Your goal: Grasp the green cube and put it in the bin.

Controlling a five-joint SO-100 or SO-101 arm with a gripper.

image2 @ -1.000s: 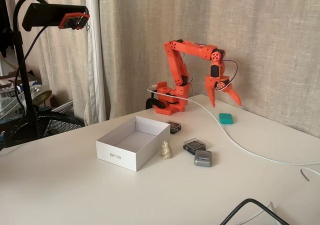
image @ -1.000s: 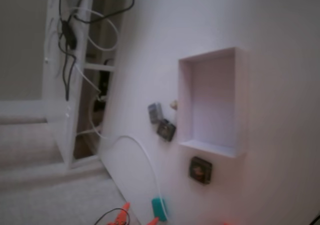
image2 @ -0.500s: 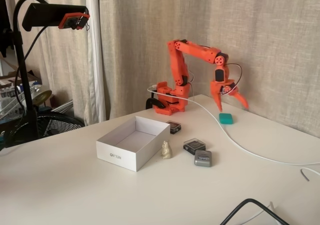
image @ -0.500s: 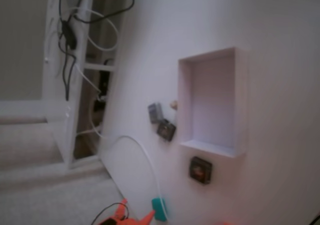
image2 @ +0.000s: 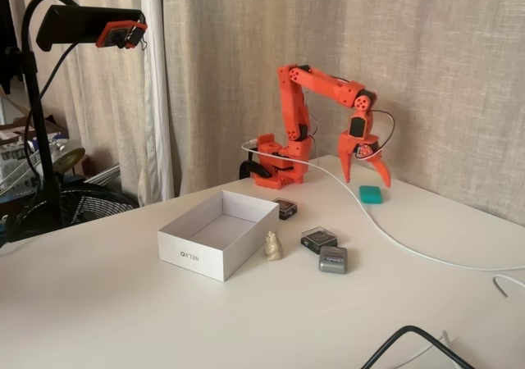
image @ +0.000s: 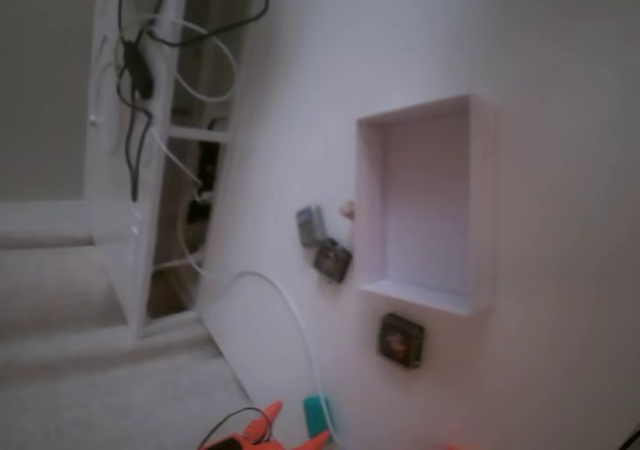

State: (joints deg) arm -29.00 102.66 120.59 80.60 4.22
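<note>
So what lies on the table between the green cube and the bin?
In a fixed view, a white cable crosses that stretch, and a dark square block sits by the bin's far corner; the green cube lies beyond.

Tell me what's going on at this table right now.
An orange robot arm is reaching down with its gripper open, just above a small green cube at the back of the white table. Nothing is held yet. The white bin sits empty nearer the front, with a few dark blocks, a grey block and a tiny figurine beside it.
</note>
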